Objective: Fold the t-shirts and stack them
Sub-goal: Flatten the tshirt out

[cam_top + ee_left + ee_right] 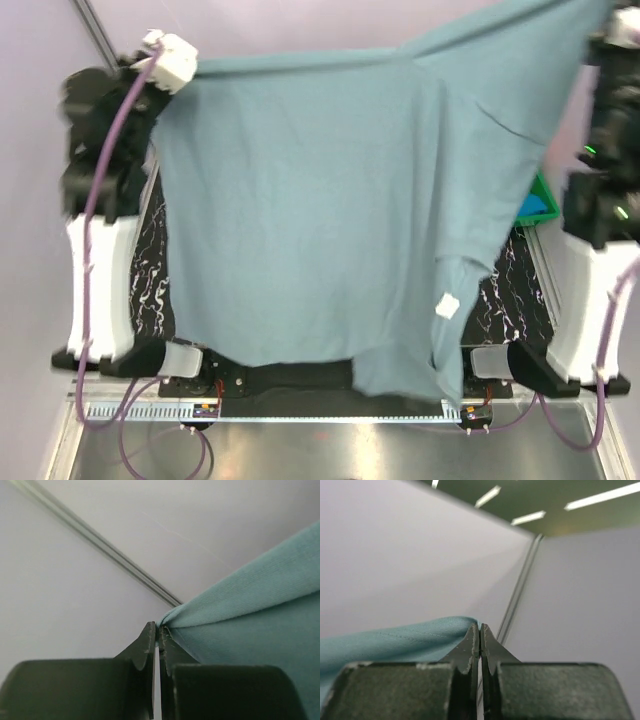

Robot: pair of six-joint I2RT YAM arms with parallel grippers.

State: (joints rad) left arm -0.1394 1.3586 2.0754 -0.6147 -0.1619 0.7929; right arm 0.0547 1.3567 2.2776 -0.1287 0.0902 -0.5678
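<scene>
Pale walls crossed by a thin rail fill both wrist views, and the dark marbled table [152, 275] shows only at the edges of the overhead view.

The left pincer [158, 630] is pressed together on a bunched corner of the grey-blue t-shirt [330, 200], and the cloth runs away from its tips to its right and below. The right pincer [480, 628] is likewise closed on a fold of the same cloth, which leaves its tips to its left. Between the two pincers the shirt's top edge is stretched fairly taut, higher at the right pincer's end, and the body hangs below both like a curtain. Its small white neck label [447, 306] sits low, well beneath the right pincer, on a part that droops and folds over itself.

By my reading, the step in hand is the spreading: the shirt is lifted and opened out in the air, with no fold made yet. The next move calls for both arms to lower together, keeping the edge taut, so the cloth lands flat on the table. The doubled lower part near the label looks likely to land creased and would then need smoothing.
</scene>
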